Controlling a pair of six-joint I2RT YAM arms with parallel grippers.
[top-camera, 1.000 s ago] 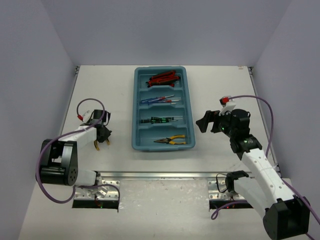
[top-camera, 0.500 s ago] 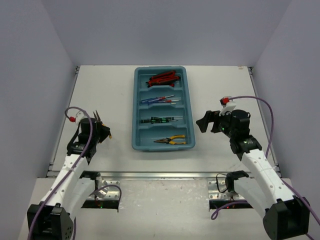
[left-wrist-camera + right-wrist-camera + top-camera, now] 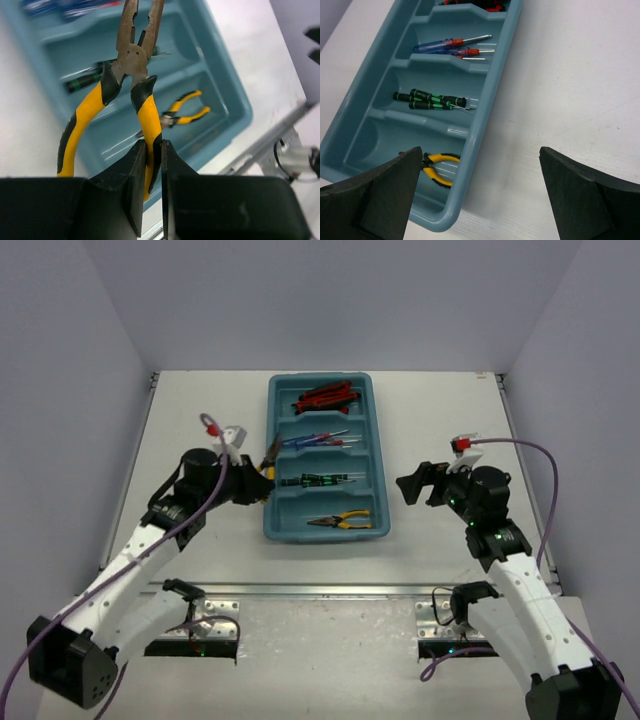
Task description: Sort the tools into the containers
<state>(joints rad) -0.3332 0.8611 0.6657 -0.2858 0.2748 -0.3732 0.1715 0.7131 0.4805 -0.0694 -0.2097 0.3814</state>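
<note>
Pliers (image 3: 134,52) clamped in left hand (image 3: 152,156) — lettering, if any, too blurred.

Flat white matte tabletop (image 3: 450,420), faintly speckled, filling the middle of the overhead view. Rising from the tabletop's far edge, a plain pale lilac-grey back wall (image 3: 320,300). Along its two side edges, a matching left side wall (image 3: 60,390) and right side wall (image 3: 590,370). Across its near edge, a long silver metal rail (image 3: 330,591). Just nearer than that edge, a pale grey speckled ledge (image 3: 330,670). Below the tabletop's near corners, a left perforated metal plate (image 3: 225,620) and a right perforated metal plate (image 3: 432,638).
</note>
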